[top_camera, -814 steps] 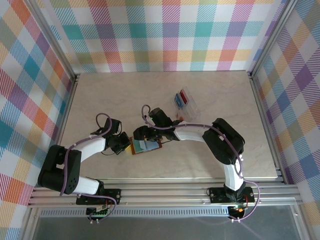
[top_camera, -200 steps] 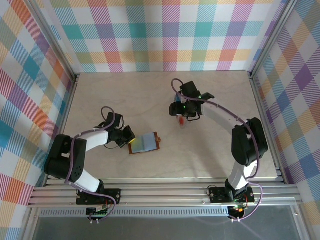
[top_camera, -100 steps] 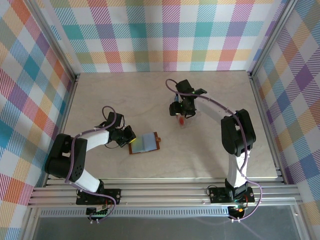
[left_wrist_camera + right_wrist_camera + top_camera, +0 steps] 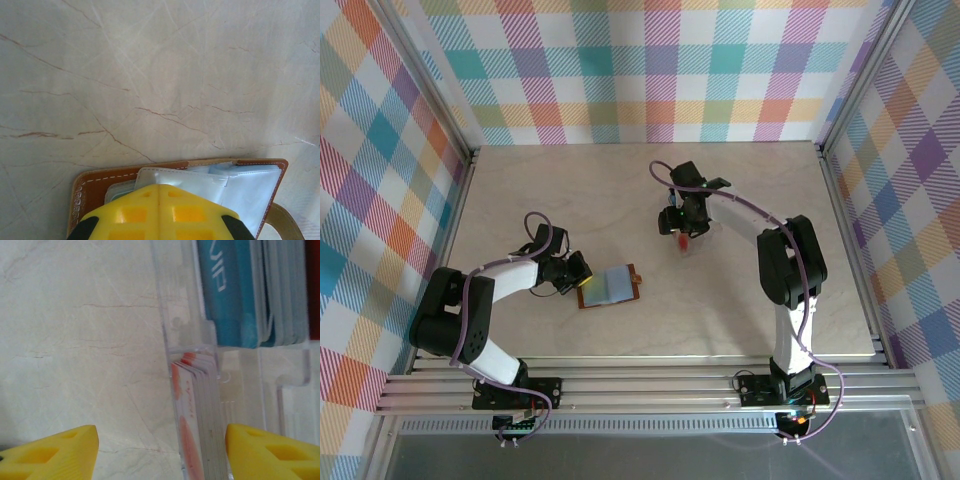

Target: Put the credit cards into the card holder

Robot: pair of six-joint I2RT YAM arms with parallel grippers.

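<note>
The card holder lies open on the table, brown leather with clear pockets facing up. My left gripper is shut, its yellow fingertips together over the holder's left edge; nothing shows between them. My right gripper hangs open over the clear tray. Its fingers straddle a stack of red credit cards standing on edge in the tray. A stack of teal credit cards stands in the compartment beyond. In the top view, a red card peeks out below the gripper.
The tray's clear walls and dividers stand close around the card stacks. Bare marble table stretches between the two arms. Metal frame rails and plaid walls border the table.
Since four seconds ago the right gripper has left the card holder and gone to the tray. Over the last second it shifted slightly left and its jaws narrowed a little. The left arm is still.
</note>
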